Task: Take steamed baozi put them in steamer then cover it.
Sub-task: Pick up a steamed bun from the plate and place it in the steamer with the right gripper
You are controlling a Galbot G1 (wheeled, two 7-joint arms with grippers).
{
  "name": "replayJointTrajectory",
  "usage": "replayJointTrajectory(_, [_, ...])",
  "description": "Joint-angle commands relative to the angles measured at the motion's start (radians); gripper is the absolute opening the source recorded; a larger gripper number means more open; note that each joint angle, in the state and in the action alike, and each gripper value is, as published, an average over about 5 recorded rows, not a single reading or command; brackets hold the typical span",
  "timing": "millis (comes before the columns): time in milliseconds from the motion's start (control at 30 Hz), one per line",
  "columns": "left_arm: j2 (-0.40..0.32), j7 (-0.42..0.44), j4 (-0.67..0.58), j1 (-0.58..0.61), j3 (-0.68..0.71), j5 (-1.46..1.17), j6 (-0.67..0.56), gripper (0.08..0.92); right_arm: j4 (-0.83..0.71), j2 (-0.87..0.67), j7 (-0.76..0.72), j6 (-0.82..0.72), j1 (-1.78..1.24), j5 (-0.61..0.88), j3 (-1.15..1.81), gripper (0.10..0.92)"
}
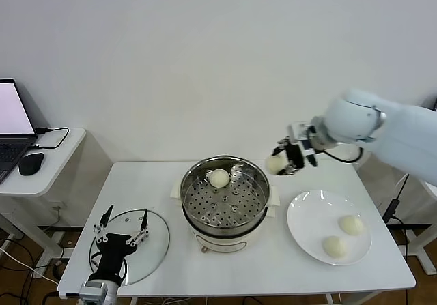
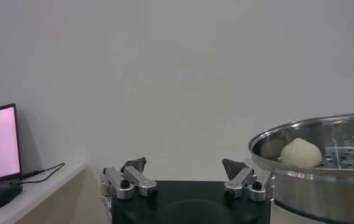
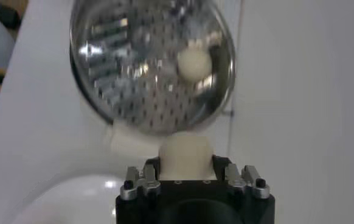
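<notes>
Head view: high, facing forward and down over the whole bench point(image 1: 273, 264).
Left wrist view: low, level, just behind its open fingers point(image 2: 134, 165).
Right wrist view: close behind its fingers point(image 3: 142, 176), facing down.
Shared: all three show the steamer point(image 1: 224, 197) point(image 2: 323, 159) point(image 3: 146, 64).

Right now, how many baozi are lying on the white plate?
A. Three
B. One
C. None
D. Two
D: two baozi lie on the white plate; a third sits in the steamer, and the right gripper holds the fourth.
</notes>
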Motion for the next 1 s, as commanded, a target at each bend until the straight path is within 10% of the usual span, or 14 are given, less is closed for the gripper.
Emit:
replayJointTrajectory(33, [-0.005,0.0,0.002,-0.001,-0.013,0.0,0.0,0.823,-0.073,0.243,0.081,-0.072,-0.058,0.117,-0.003,0.551])
replayJointTrajectory(1000, [-0.019,0.001,0.029,-0.013,-0.024,0.0,-0.005,0.823,-0.33,0.507,0.137,-0.114,-0.296,0.025,0.022,0.574])
